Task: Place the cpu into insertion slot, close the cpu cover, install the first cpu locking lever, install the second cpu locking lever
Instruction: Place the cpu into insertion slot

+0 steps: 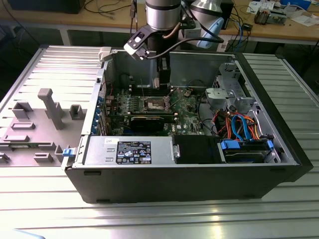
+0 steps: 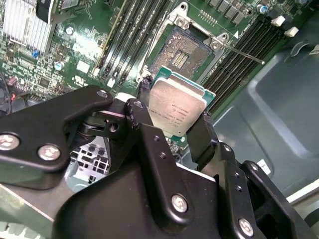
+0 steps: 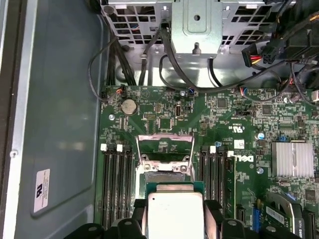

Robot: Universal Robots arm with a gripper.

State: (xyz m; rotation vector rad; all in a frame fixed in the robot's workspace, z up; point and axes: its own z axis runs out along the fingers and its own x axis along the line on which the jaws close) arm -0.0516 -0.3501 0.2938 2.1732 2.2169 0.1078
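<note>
The gripper (image 2: 173,115) is clamped on the cpu (image 2: 175,102) — held near the uncovered insertion slot (image 2: 182,52).

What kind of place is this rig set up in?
Probably a robotics lab or workshop: an opened desktop computer case sits on a ribbed metal table, with grey fixture blocks beside it and wooden workbenches strewn with cables behind. The end effector holds the cpu.
</note>
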